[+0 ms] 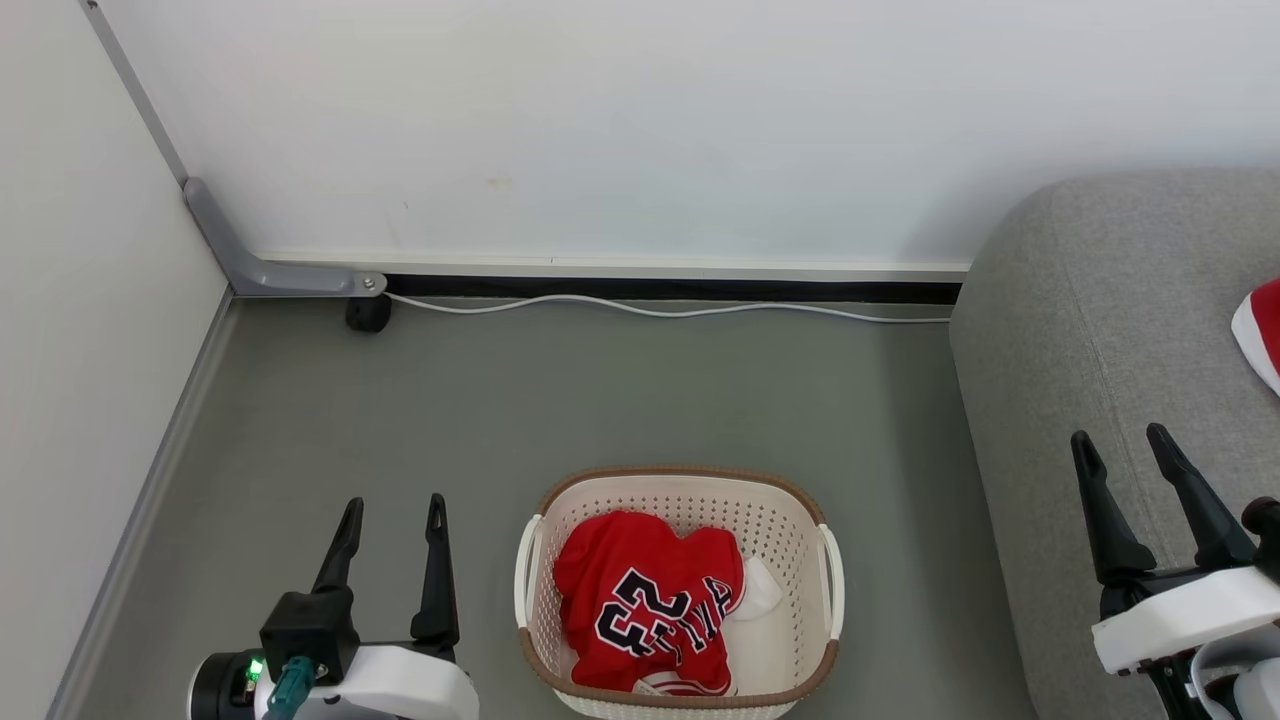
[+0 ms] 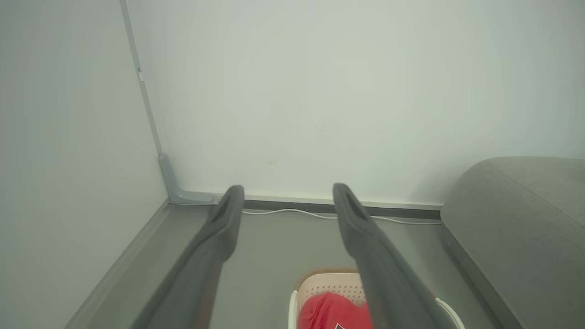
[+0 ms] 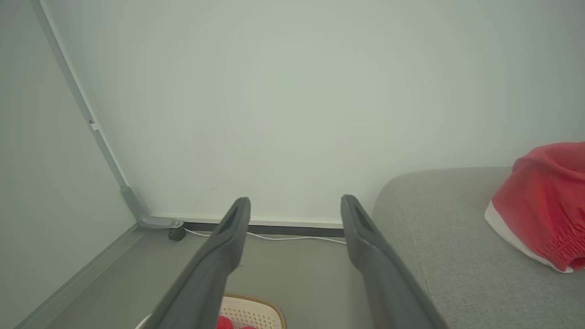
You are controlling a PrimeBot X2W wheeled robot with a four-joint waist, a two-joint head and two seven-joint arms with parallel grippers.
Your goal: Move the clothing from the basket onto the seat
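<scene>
Jersey: soft red jersey (image 1: 645,600), navy "23", in oval cream perforated basket (image 1: 680,480), 6 o'clock.
Other garment: plain red white-trimmed garment (image 1: 1265,330) on grey woven seat (image 1: 1100,300), 3 o'clock.
Pincers: left pincer (image 1: 394,503), right pincer (image 1: 1119,436) both spread, empty.

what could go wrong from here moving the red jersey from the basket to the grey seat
The red jersey with navy "23" lies crumpled in the oval cream perforated plastic basket; a shallow pinch by the open left hand may catch one fold and drag the light basket along.
The open right hand hovers near the rounded edge of the grey woven-fabric seat; a jersey dropped there might slide to the floor.
</scene>
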